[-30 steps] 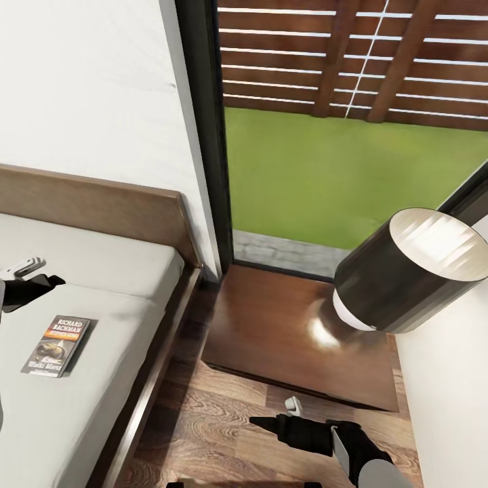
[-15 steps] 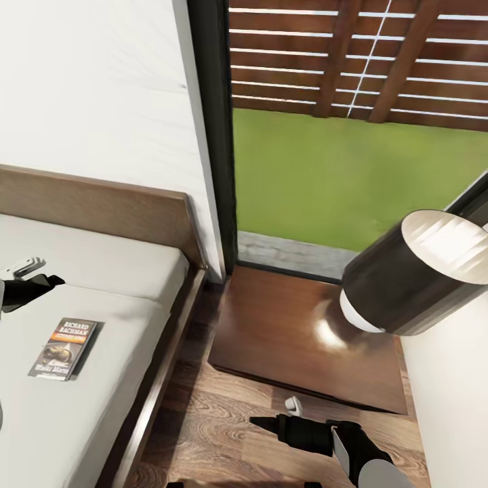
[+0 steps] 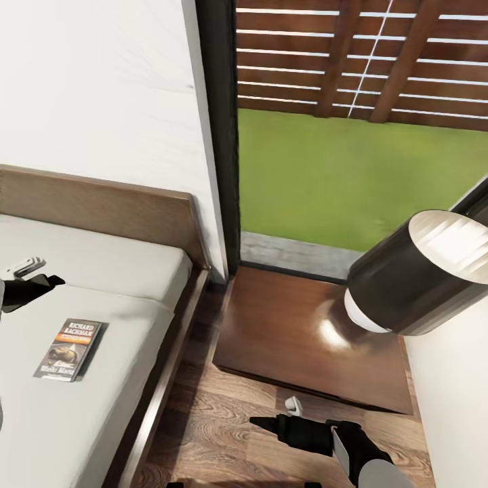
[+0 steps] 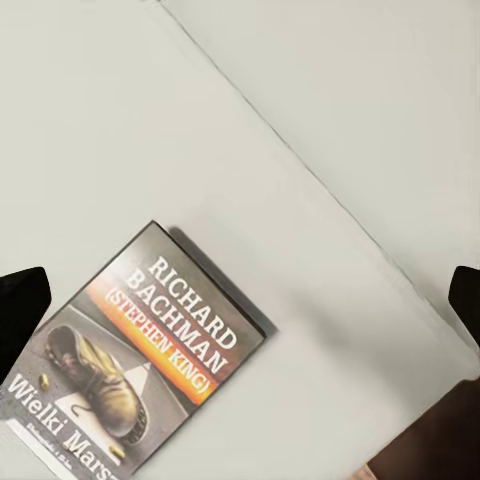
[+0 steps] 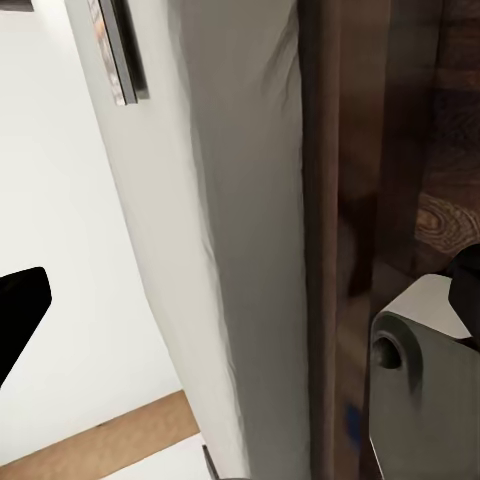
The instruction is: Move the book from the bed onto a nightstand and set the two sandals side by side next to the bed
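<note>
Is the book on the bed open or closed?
Closed. The book lies flat on the bed, front cover up, showing its title and boot picture.

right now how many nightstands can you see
1. The nightstand stands on the floor to the right of the bed, in front of the window, with a black-shaded lamp at its right end. A second one may sit out of view beyond the bed's other side.

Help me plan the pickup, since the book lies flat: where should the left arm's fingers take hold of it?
The book lies flat on the bed, so coming from above and pinching across its narrow width, one finger on each long edge, looks best. The soft mattress probably lets the left gripper press in beside the thin cover.
</note>
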